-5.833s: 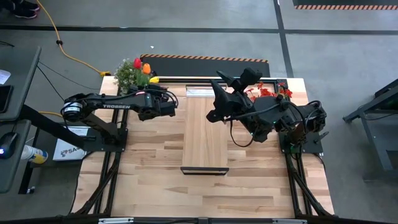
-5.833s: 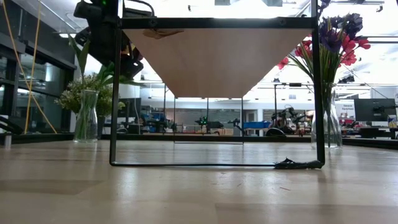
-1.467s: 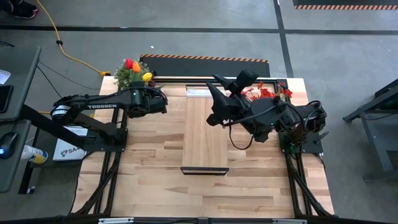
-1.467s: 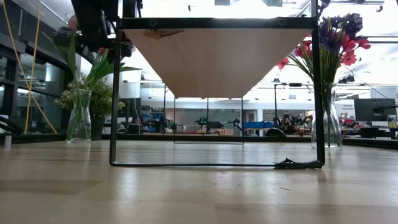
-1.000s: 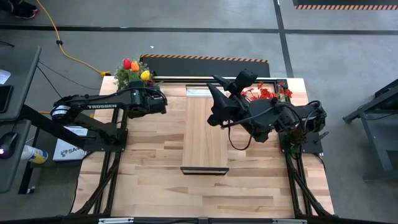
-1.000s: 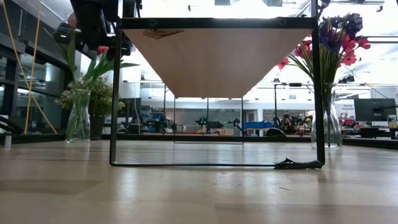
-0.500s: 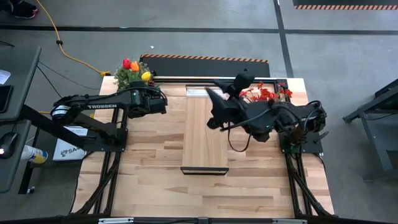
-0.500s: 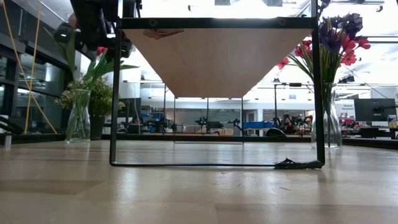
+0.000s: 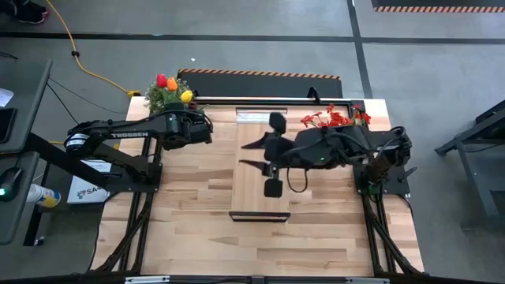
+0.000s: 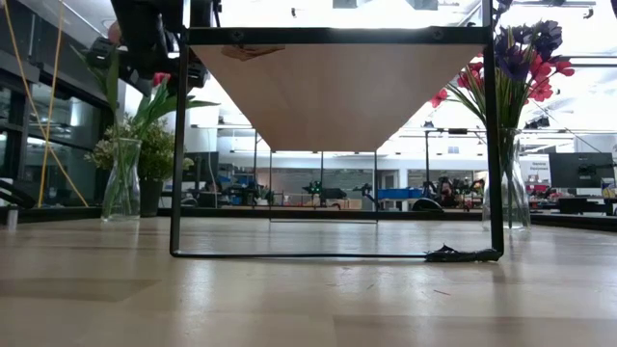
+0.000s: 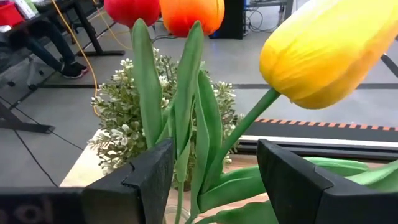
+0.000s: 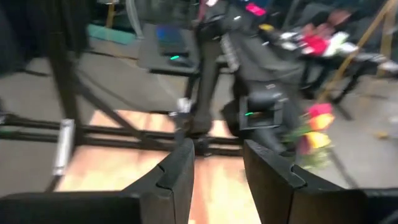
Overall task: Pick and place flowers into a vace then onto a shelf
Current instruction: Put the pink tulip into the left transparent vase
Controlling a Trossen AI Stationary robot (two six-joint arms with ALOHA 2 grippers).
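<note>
Red, orange and yellow tulip flowers stand in a glass vase at the table's far left corner. My left gripper reaches in from the near side, part open around their stems and leaves above the vase's mouth. My right gripper hovers open above the light wooden shelf, pointing toward the table's left, with nothing between its fingers. A second glass vase with red and purple flowers stands at the far right. My left gripper has the bunch's green stems and leaves between its two fingers, below the flower heads. The fingers come about level from the table's near side and lie across the upright stems. The vase below rests on the table by its base, leaning a little.
A bushy pale-green potted plant stands right behind the tulips. The shelf sits on a black frame whose legs stand on the table, with open tabletop on the near side.
My right gripper has rolled and swung round above the shelf, sinking a little; its fingers now point toward the table's left instead of the far side. The gap between them looks the same. The tulips and vase have shifted a little to the left.
</note>
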